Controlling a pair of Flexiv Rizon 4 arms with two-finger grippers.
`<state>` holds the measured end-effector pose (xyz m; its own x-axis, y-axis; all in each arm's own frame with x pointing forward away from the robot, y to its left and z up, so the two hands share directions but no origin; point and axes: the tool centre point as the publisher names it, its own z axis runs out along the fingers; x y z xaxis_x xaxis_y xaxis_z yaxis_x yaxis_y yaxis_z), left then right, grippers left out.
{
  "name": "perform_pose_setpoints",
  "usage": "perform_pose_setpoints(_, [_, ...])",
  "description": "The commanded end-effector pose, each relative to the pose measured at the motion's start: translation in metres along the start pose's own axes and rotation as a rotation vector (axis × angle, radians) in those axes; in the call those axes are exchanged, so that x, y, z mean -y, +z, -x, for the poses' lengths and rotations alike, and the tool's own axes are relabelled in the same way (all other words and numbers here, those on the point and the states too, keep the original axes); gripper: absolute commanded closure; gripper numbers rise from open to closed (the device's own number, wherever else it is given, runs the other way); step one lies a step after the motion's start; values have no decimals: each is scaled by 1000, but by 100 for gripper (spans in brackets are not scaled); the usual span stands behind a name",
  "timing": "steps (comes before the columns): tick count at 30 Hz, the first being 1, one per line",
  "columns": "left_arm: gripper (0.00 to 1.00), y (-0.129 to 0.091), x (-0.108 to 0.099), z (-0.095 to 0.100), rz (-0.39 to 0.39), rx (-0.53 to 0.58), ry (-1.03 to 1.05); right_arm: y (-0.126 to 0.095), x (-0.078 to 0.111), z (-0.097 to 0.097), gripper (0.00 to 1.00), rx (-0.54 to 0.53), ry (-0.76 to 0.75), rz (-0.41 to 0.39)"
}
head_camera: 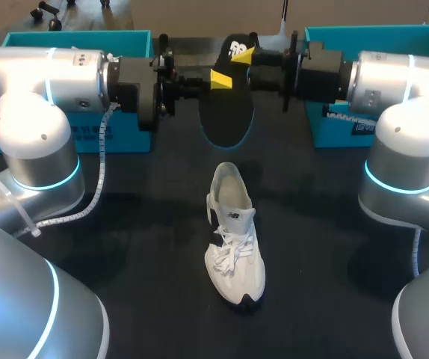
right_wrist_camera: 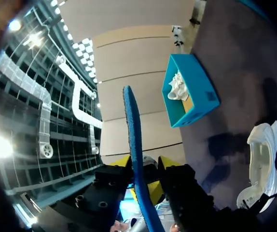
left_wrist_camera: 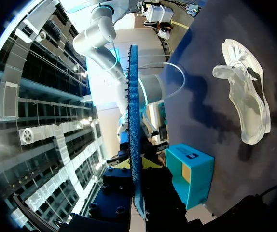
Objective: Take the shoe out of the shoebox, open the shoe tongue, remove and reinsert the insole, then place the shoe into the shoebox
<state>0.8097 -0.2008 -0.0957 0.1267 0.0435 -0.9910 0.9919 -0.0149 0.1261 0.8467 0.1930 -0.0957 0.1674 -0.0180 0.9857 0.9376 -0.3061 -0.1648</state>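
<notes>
A dark insole point(head_camera: 228, 112) with a blue underside hangs on edge above the back of the table, between my two arms. My left gripper point(head_camera: 220, 78) is shut on the insole point(left_wrist_camera: 134, 121), its fingers pressed to both faces. My right gripper point(head_camera: 244, 56) is at the insole's upper end. In the right wrist view its yellow tips point(right_wrist_camera: 122, 162) stand apart around the insole point(right_wrist_camera: 134, 135) with a gap on one side, so it is open. The white shoe point(head_camera: 233, 239) lies upright on the black table in front of them, toe toward the front edge point(left_wrist_camera: 247, 96) point(right_wrist_camera: 264, 159).
A teal shoebox point(head_camera: 72, 45) stands at the back left behind my left arm, and another teal box point(head_camera: 364, 45) at the back right. One teal box point(right_wrist_camera: 189, 92) shows something white inside. Black tabletop lies around the shoe.
</notes>
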Motion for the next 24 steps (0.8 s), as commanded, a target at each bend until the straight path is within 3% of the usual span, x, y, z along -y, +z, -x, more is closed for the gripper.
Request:
perform_pose_setpoints(1, [100,-5,0,-3,-9,11,-11,-19,13,9,0,-12,-24,23])
perform_pose_setpoints(11, [100,-19,2,-7,-41,34,-54,-61,30,15,0,-10,-179,-27])
perform_pose_setpoints(24, [100,-29,2,-8,-13,10,-65,-103,34,10,0,37,-301,-189])
